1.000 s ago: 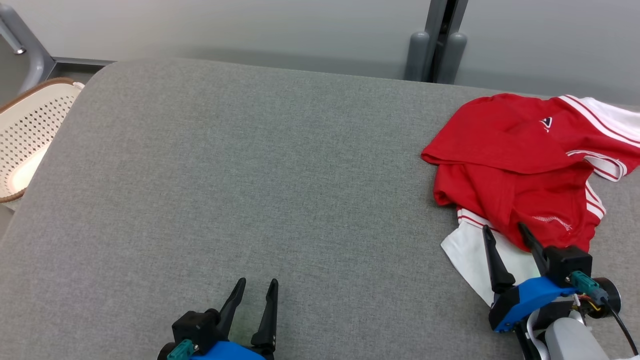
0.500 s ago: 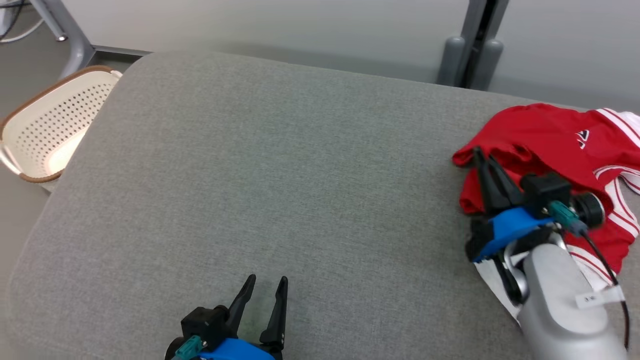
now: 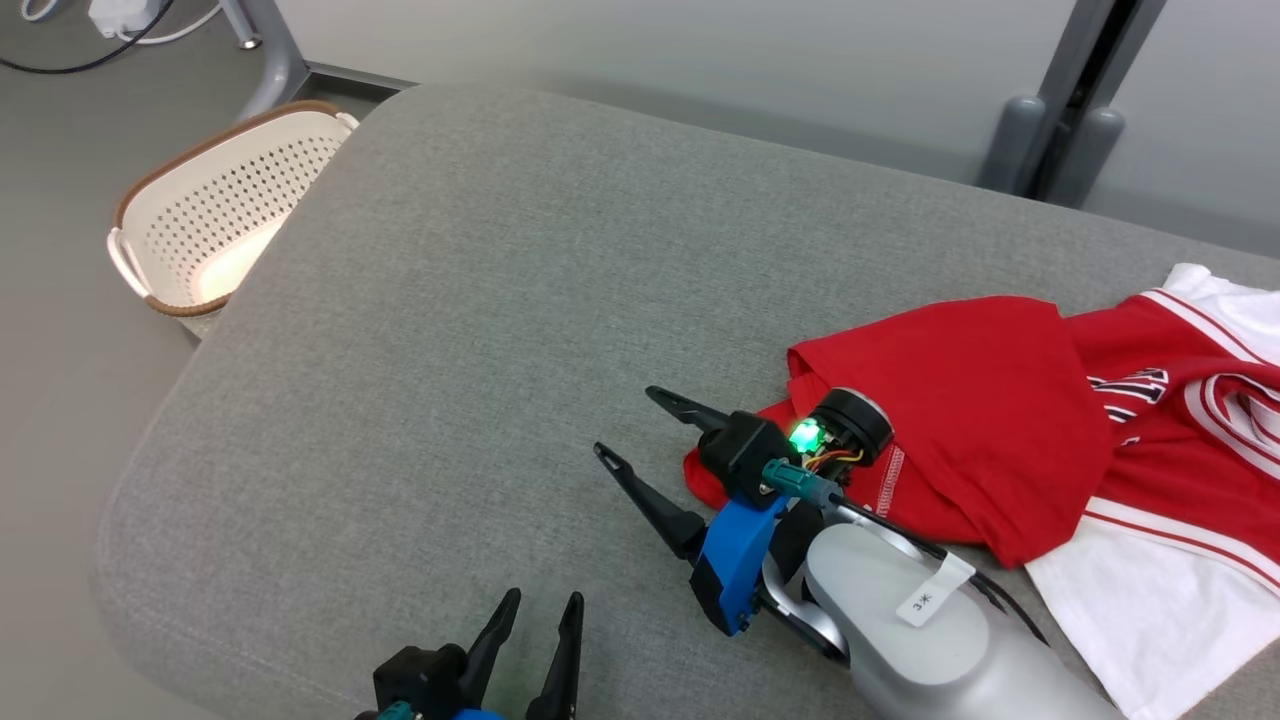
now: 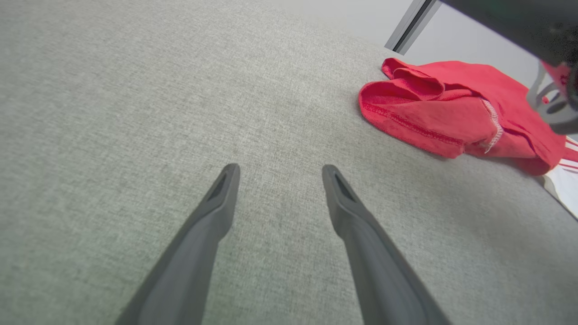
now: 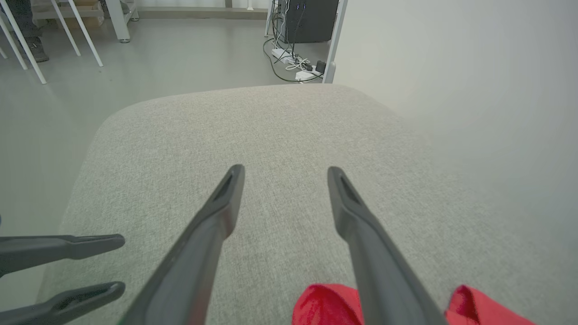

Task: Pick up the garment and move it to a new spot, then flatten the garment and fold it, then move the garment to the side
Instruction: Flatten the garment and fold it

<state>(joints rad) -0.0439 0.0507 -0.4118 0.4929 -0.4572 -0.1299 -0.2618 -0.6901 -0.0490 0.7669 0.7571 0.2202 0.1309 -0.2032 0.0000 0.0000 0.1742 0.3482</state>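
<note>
R gripper (image 3: 625, 421) is spread wide, w/ nothing btwn its fingers but bare grey bench (image 3: 480, 300). Fingers point away from the garment (image 3: 960, 420), out over open fabric, while my R wrist body sits right at the garment's near-left edge. In the R wrist view the R gripper (image 5: 285, 170) shows the same wide gap, w/ bits of the red garment (image 5: 325, 304) at the bottom edge, down by the finger bases. No grip on it.

L gripper (image 3: 543, 597) sits low near the front edge of the bench, fingers apart, holding nothing. In the L wrist view the L gripper (image 4: 280, 167) is just above plain bench fabric; can't tell if the tips touch it. My L gripper (image 5: 118, 265) also shows at lower left of the R wrist view.

Garment: red w/ white stripes and a white panel, crumpled on the R side of the bench, running off the head view's R edge. From the L wrist the garment (image 4: 433, 108) lies up and to the R, well apart from those fingers.

Perforated cream basket (image 3: 240, 185) stands on the floor off the bench's far-L corner.
</note>
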